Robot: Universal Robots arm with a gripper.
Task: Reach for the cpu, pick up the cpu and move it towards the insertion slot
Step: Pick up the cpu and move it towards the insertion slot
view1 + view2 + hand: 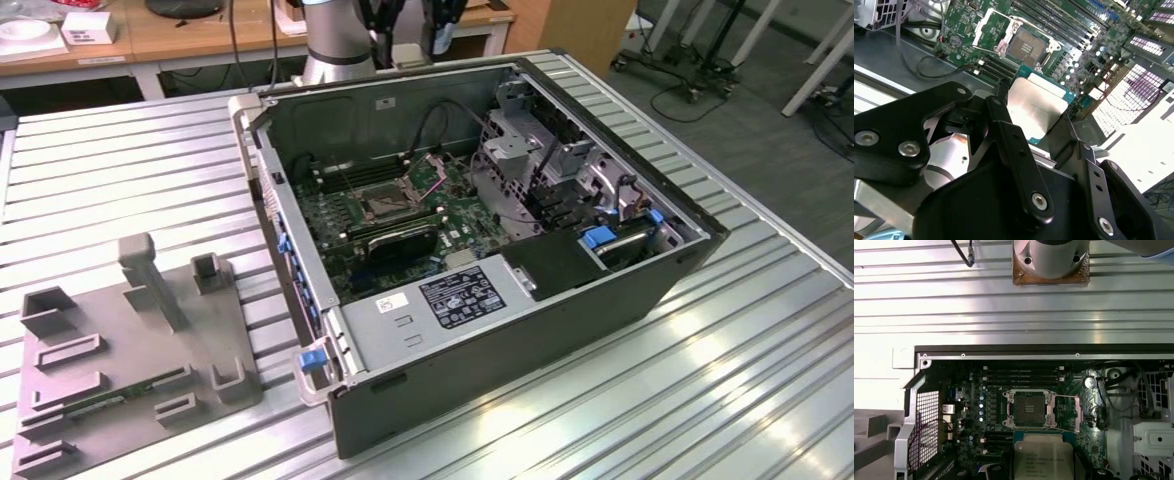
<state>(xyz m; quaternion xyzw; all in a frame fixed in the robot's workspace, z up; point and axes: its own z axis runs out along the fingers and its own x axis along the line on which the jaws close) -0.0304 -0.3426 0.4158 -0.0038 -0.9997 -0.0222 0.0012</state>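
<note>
The gripper [1036, 117] is closed on the cpu [1035, 106], one black finger [1004, 130] at each side of the chip. The cpu, silvery top visible in both wrist views [1044, 458], hangs above the green motherboard [974, 410] inside the open computer case [667, 290], near the insertion slot [1030, 409] but apart from it (socket frame unoccupied). The case rests on the ribbed metal counter [120, 190], beside a gray fixture plate [120, 370].

In the second wrist view the gripper [1035, 116] has its black fingers [1004, 125] clamped on the cpu [1036, 105]
</note>
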